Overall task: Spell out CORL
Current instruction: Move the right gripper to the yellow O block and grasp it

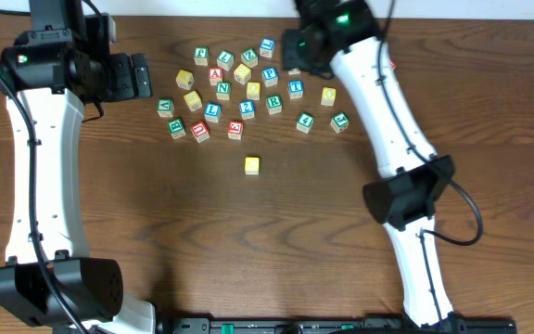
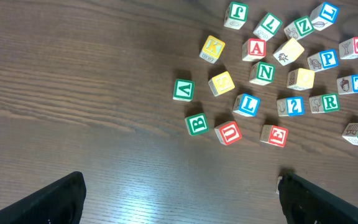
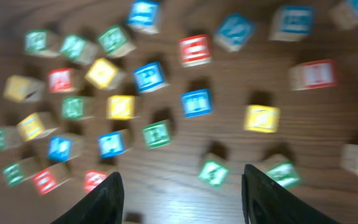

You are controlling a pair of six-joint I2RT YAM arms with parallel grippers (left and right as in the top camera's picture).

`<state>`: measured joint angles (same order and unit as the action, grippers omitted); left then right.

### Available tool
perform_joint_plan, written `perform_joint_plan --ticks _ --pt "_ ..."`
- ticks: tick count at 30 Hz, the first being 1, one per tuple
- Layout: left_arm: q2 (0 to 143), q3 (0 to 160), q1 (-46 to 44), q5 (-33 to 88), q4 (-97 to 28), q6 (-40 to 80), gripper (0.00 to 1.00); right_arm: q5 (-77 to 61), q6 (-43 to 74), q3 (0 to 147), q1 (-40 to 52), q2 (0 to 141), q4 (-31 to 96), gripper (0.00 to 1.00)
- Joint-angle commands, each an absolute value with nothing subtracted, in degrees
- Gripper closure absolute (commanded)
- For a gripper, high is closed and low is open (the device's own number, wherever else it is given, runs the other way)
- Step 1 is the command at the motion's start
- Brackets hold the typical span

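One yellow-topped cube (image 1: 252, 165) stands alone on the table, in front of the scattered cluster. In the cluster lie the blue L cube (image 1: 212, 111) (image 2: 247, 104), the green R cube (image 1: 273, 102) (image 2: 330, 102) and several yellow-topped cubes, among them one (image 1: 253, 90) (image 2: 301, 78) near the middle. My left gripper (image 1: 141, 76) (image 2: 180, 186) hangs open to the left of the cluster, over bare wood. My right gripper (image 1: 295, 48) (image 3: 182, 180) is open above the cluster's far right part, with nothing between its fingers. The right wrist view is blurred, so its letters cannot be read.
Red-lettered cubes A (image 2: 255, 48), U (image 2: 229, 132) and E (image 2: 274, 135) sit among many green and blue lettered cubes. A green cube (image 1: 339, 121) lies toward the cluster's right end. The right arm's white links (image 1: 387, 111) stretch along the right side.
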<state>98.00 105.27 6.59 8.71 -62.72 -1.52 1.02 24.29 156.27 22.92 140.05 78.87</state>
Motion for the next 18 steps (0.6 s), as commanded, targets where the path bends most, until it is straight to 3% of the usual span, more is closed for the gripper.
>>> perform_joint_plan --ticks 1,7,18 --pt "98.1 106.7 6.4 9.0 -62.8 -1.9 0.03 -0.9 21.3 155.4 19.0 139.2 79.4 0.44" --pt "98.1 106.7 6.4 9.0 -62.8 -1.9 0.02 -2.5 20.2 148.3 15.6 139.2 78.5 0.44" --pt "98.1 106.7 6.4 9.0 -62.8 -1.9 0.02 -3.2 17.0 129.6 14.7 139.2 60.9 0.41"
